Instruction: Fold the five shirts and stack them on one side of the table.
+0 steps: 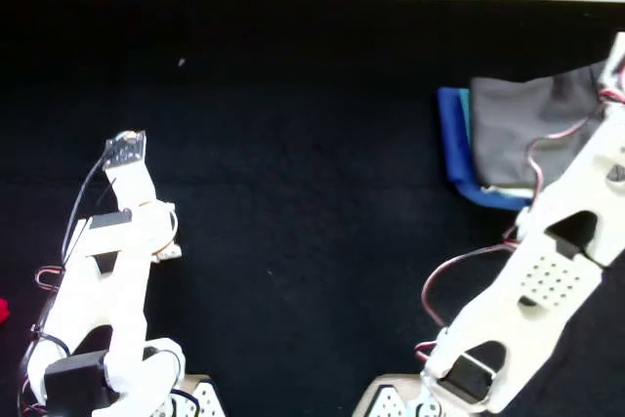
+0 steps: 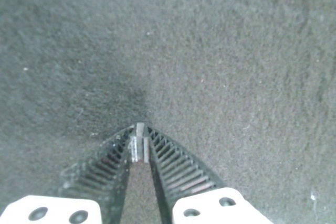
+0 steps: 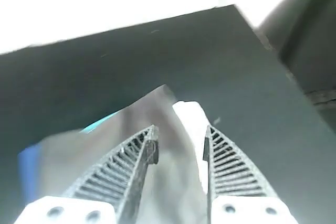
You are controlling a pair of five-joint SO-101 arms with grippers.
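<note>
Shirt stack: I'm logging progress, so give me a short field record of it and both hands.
stack: grey folded shirt lying on top of blue folded shirt, on the right arm's side
left hand: shut, low over black felt table
right hand: open, over the grey shirt

folded shirts (image 1: 518, 139) stacked at table's right edge, grey on top
</note>
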